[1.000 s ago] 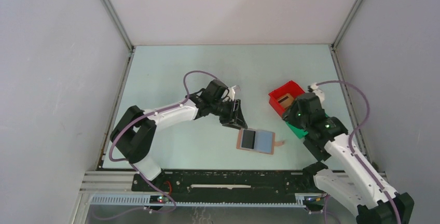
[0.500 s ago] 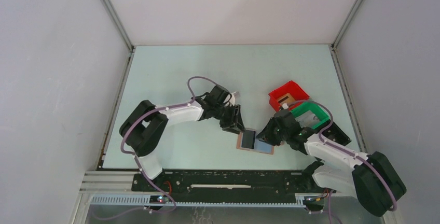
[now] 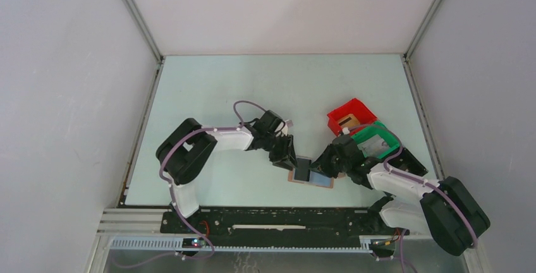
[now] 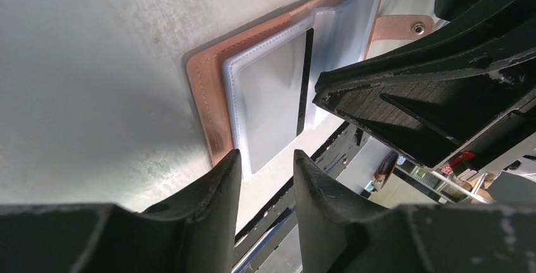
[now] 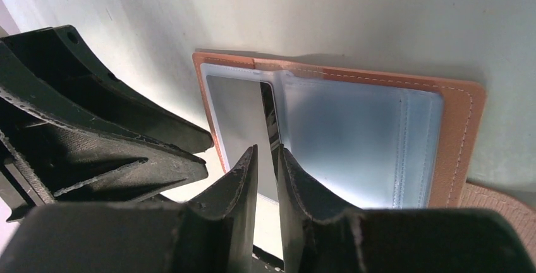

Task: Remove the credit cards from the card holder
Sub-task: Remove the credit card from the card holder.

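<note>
The card holder (image 3: 318,179) lies open and flat on the table near the front edge, tan-brown with two blue-grey panels (image 5: 354,134) and a snap tab (image 4: 404,28). A dark card edge (image 5: 268,112) shows at the fold side of its left panel (image 4: 268,93). My left gripper (image 3: 287,159) hovers at the holder's left corner, open, with nothing between its fingers (image 4: 267,156). From the right, my right gripper (image 3: 325,164) comes in low over the fold. Its jaws (image 5: 267,150) stand a narrow gap apart around the line of the dark card, and table shows through the gap.
A red bin (image 3: 349,118) with a tan item inside and a green bin (image 3: 378,140) sit just behind the right arm. The black front rail (image 3: 278,219) runs close below the holder. Both grippers nearly touch over the holder.
The right arm swung from the bins down to the holder and its jaws narrowed. The left gripper came down to the holder's left edge, closing slightly.
</note>
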